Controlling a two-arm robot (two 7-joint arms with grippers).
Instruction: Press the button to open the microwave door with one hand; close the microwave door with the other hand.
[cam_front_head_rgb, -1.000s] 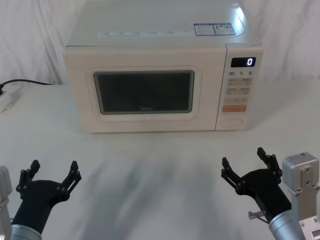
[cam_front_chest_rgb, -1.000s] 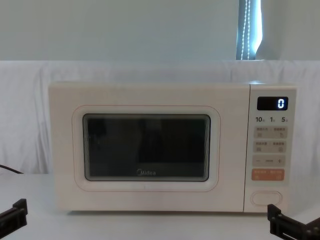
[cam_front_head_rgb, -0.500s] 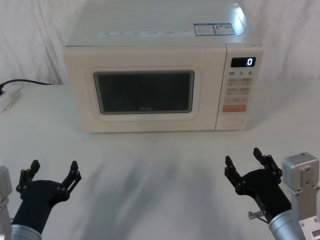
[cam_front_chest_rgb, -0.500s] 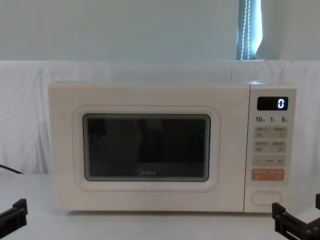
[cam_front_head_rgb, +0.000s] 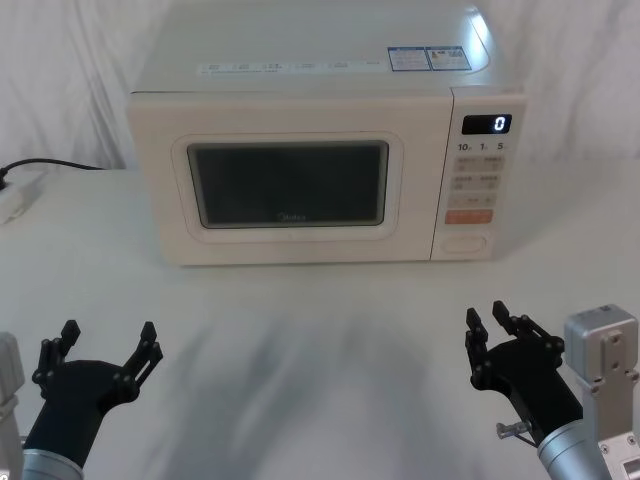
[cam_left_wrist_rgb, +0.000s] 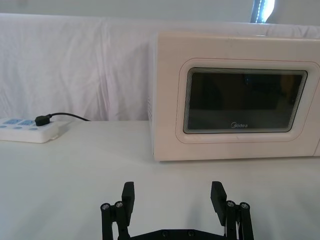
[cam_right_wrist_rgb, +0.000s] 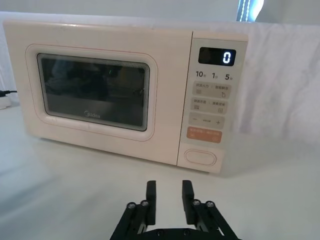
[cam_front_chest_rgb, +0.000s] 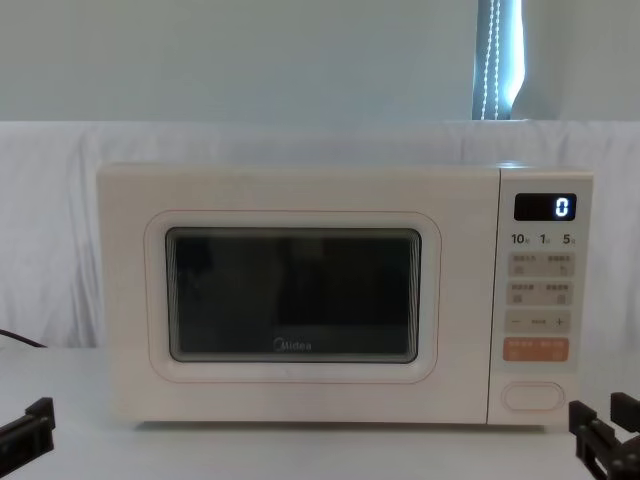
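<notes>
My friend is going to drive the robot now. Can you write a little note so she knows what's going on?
Left end effector: open, parked low over the table, left of the microwave.
Right end effector: fingers narrowed but apart, holding nothing, in front of the control panel.
Microwave door: shut. Button: untouched.
Done: nothing yet.
Left: press the button with one end effector, then close the door with the other.

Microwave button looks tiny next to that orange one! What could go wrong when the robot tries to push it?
1. The button sits right under the orange button, so the right gripper, with its fingers close together, might press the wrong key.
2. A hard push could slide the microwave back on the table.
3. The microwave door might swing out toward the open left gripper.
</notes>
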